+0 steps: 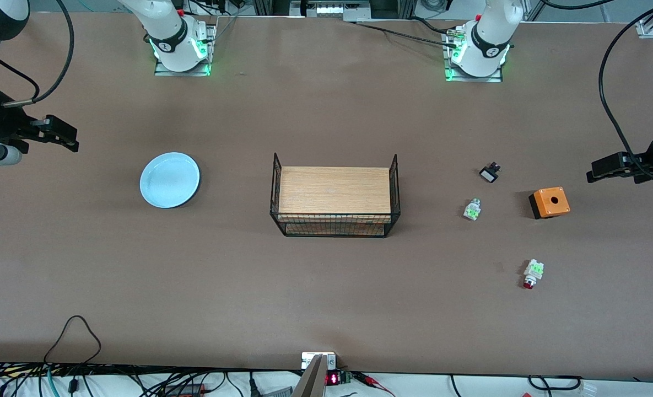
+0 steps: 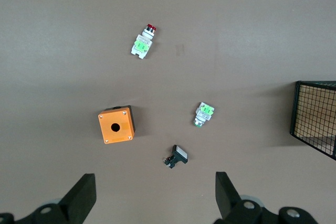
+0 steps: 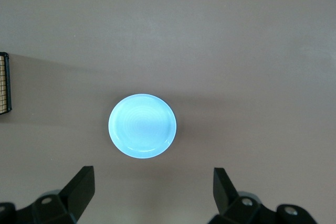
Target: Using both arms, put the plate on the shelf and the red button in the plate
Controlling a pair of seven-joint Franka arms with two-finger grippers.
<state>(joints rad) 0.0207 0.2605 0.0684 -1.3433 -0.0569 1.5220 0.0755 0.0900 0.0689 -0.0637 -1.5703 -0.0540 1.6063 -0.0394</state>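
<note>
The pale blue plate [image 1: 170, 180] lies flat on the table toward the right arm's end; it also shows in the right wrist view [image 3: 142, 126]. The red button [image 1: 532, 273], white and green with a red cap, lies on its side toward the left arm's end, nearer the front camera than the orange box; it also shows in the left wrist view [image 2: 143, 43]. My right gripper [image 1: 64, 138] [image 3: 152, 188] is open and empty, up in the air over the table's end past the plate. My left gripper [image 1: 602, 169] [image 2: 155, 193] is open and empty, up over the table's end beside the orange box.
A black wire rack with a wooden shelf [image 1: 334, 190] stands mid-table. Toward the left arm's end lie an orange box with a hole [image 1: 549, 202], a white-green part without a red cap [image 1: 472, 209] and a small black part [image 1: 490, 173]. Cables run along the front edge.
</note>
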